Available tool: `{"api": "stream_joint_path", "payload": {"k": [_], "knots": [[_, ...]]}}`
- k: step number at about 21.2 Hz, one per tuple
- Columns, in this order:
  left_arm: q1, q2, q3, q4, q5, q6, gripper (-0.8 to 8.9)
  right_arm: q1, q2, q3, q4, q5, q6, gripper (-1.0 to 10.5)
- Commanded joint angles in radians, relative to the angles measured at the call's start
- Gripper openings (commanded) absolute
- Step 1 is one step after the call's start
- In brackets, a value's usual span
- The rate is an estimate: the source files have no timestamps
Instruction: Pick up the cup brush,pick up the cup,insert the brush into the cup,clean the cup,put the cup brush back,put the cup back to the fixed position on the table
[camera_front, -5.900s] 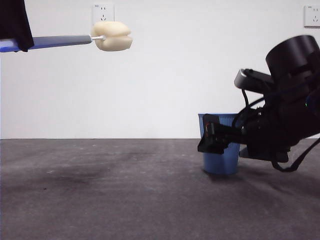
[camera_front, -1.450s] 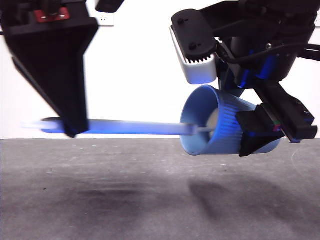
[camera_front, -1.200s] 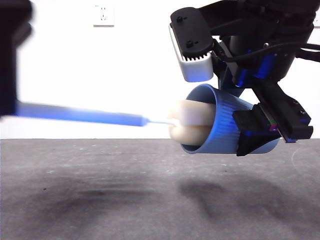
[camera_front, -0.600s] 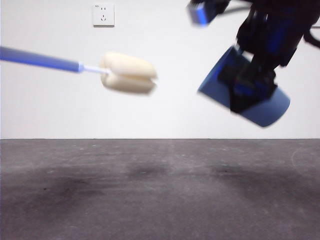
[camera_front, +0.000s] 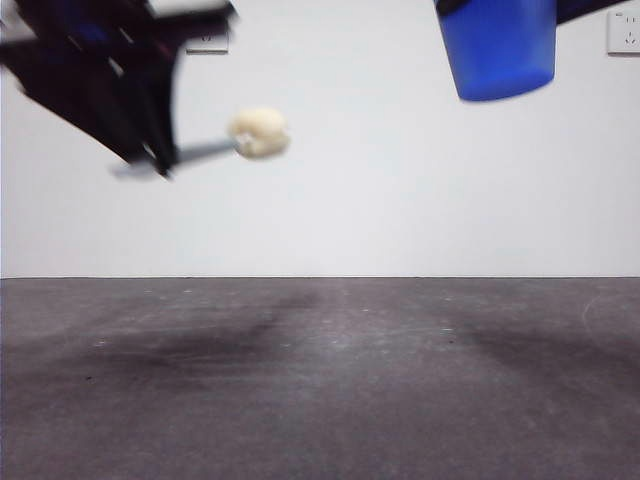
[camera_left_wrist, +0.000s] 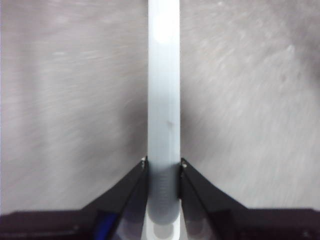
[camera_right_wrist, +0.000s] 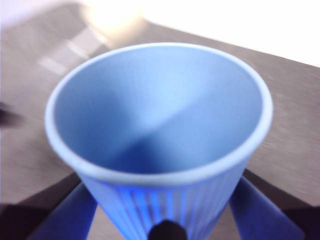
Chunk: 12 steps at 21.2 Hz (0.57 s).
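Looks like the scrubbing part is over, judging by how far apart everything is. Left gripper (camera_left_wrist: 163, 167) clenched on the cup brush (camera_left_wrist: 163, 90) handle, fingers (camera_left_wrist: 134, 186) pinching it from both sides, sponge head up in the air at upper left of the front view (camera_front: 259, 132). Right gripper (camera_right_wrist: 165, 227) grasping the cup (camera_right_wrist: 160, 135) around its middle, cup held high at the top right (camera_front: 497, 50), mouth empty. Both well above the surface (camera_front: 320, 380), nothing resting on it. Next up, probably: lowering the brush and laying it flat before letting go, then setting the cup upright at its fixed spot.
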<state>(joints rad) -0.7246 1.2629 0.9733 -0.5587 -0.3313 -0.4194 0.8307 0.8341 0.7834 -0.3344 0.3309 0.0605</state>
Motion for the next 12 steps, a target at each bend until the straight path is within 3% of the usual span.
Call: {"api": "stream_joint_path", "payload": {"k": [1, 12], "knots": [[0.049, 0.089, -0.012, 0.117, 0.048, -0.007, -0.09, 0.002, -0.031, 0.006, -0.005, -0.019, 0.048, -0.2], [0.203, 0.396, -0.011, 0.366, 0.160, -0.005, -0.09, 0.002, -0.083, 0.006, -0.102, -0.019, 0.083, -0.2]]}}
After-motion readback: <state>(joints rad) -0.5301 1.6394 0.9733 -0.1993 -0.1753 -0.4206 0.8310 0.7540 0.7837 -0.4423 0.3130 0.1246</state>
